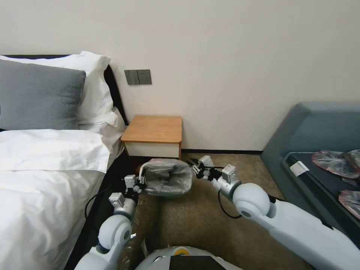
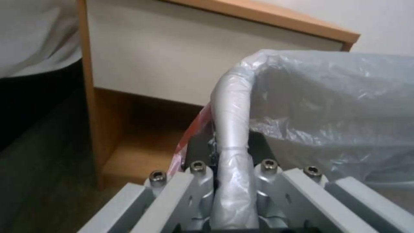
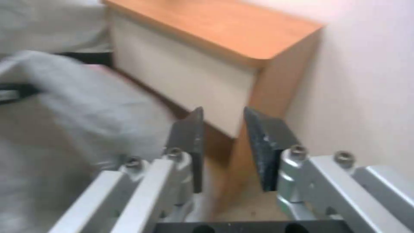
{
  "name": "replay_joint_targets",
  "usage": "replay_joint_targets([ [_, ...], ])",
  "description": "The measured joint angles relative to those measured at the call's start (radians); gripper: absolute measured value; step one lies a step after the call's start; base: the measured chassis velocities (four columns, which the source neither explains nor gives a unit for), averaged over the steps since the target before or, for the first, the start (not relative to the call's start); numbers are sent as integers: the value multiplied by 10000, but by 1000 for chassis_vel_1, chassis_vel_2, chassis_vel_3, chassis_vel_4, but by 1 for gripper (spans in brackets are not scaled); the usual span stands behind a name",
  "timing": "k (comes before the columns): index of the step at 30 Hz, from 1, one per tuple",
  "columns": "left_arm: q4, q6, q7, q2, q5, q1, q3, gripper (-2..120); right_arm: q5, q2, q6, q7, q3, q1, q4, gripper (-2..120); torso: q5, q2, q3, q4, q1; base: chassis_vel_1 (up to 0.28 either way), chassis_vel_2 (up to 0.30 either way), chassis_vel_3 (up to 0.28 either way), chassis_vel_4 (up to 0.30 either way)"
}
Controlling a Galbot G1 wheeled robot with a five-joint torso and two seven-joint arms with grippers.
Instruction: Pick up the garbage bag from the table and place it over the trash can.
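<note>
The left gripper (image 2: 231, 168) is closed on the rim of the trash can (image 2: 231, 106), with the film of the garbage bag (image 2: 336, 106) pinched between its fingers and the rim. In the head view this gripper (image 1: 139, 182) sits at the left side of the bin, held above the floor in front of the nightstand (image 1: 154, 128).

The right gripper (image 3: 224, 147) is open, with a moderate gap between its dark pads (image 3: 190, 136), and it holds nothing. In the head view the right gripper (image 1: 195, 168) is just beside the right edge of the garbage bag (image 1: 167, 178); whether it touches the plastic cannot be told.

The step in hand seems to be the last one: the bag is already off the worktop and is spread over the trash can (image 1: 165, 192), so the task looks nearly finished. The next move probably calls for the left gripper to open and let go of its side without dragging the bag off.

The garbage bag is crinkly, translucent and grey, and it lines the inside of the bin with many folds. A pink-red strip (image 2: 190, 139) of it hangs outside the rim, near the left gripper. The plastic looks thin and could slip or tear easily.
</note>
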Motion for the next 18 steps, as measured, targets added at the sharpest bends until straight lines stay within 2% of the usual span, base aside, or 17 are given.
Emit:
replay_joint_targets([
  [2,-29,12,-29,-59,55,33,67,5,-497,255,165,153,611,-666,-46,40,0,0,-1,-14,0,0,0,0,0],
  [3,-29,12,-29,-59,55,33,67,5,-497,255,165,153,611,-666,-46,40,0,0,-1,-14,0,0,0,0,0],
  [4,-61,55,-47,-86,69,75,99,5,-785,426,201,157,999,-1028,-46,45,-1,0,-1,-15,0,0,0,0,0],
  [7,-220,178,-99,-107,83,255,108,5,-1748,1099,349,-179,2163,-2094,9,59,-1,0,-1,-5,0,0,0,0,0],
  [9,-240,193,-100,-106,83,278,105,5,-1885,1214,369,-237,2331,-2262,35,60,-1,0,-1,-5,0,0,0,0,0],
  [10,-356,276,-105,-88,82,398,83,5,-2367,1664,459,-450,2919,-2917,173,68,-3,0,-1,-6,0,0,0,0,0],
  [12,-482,353,-121,-40,69,530,62,5,-3115,2394,578,-775,3639,-3878,462,77,2,0,-1,-9,0,0,0,0,0],
  [13,-482,353,-121,-40,69,530,62,5,-3115,2394,578,-775,3639,-3878,462,77,2,0,-1,-9,0,0,0,0,0],
  [14,-534,389,-137,-16,67,588,58,5,-3435,2720,654,-928,3939,-4268,589,78,1,0,-1,-9,0,0,0,0,0],
  [16,-621,499,-338,62,58,760,53,5,-4368,3742,944,-1369,4683,-5330,965,90,-3,0,-1,-10,0,0,0,0,0],
  [18,-633,539,-453,88,57,820,55,5,-4649,4049,1058,-1493,4853,-5641,1081,93,-2,0,-1,-11,1,0,0,0,0],
])
